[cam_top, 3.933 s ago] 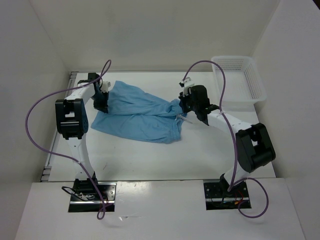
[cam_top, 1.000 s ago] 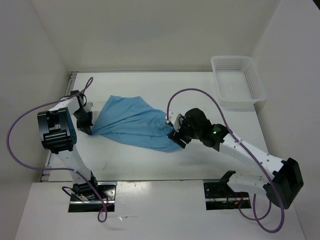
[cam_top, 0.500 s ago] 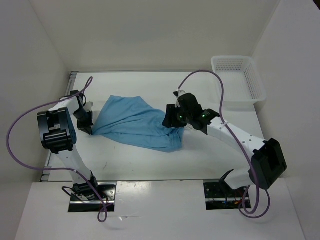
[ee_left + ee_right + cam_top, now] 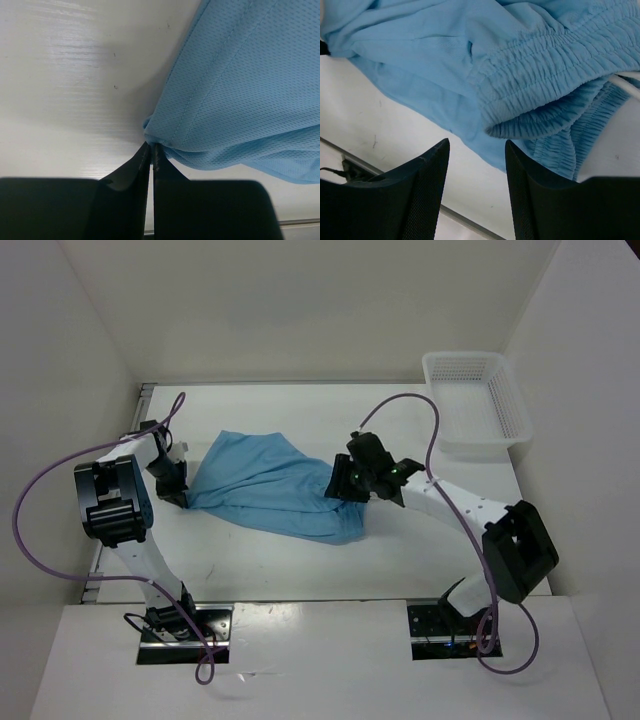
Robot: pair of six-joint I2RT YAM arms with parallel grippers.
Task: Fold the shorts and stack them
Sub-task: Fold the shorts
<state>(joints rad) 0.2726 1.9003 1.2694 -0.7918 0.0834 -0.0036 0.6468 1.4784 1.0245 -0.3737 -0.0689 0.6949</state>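
The white desk carries the work, with the two arms mounted at its near edge. The light blue shorts lie bunched at the desk's centre, spread wide toward the left and drawn narrow toward the right (the fabric sits in loose folds, not flat).

The left arm reaches to the left end of the garment. The right arm stretches across from the right to the garment's narrow end. A white plastic mesh basket stands at the far right corner of the desk, well apart from the shorts.

The left pincer has its fingers pressed together on a hemmed corner of the shorts, low against the desk surface. The right pincer stands with its fingers apart and grips nothing. It hangs just above the gathered elastic waistband, which is doubled over on itself.

A short run of white drawstring shows at the right edge of the right wrist view, beside the waistband. Small dark scuff marks dot the desk below the fabric.
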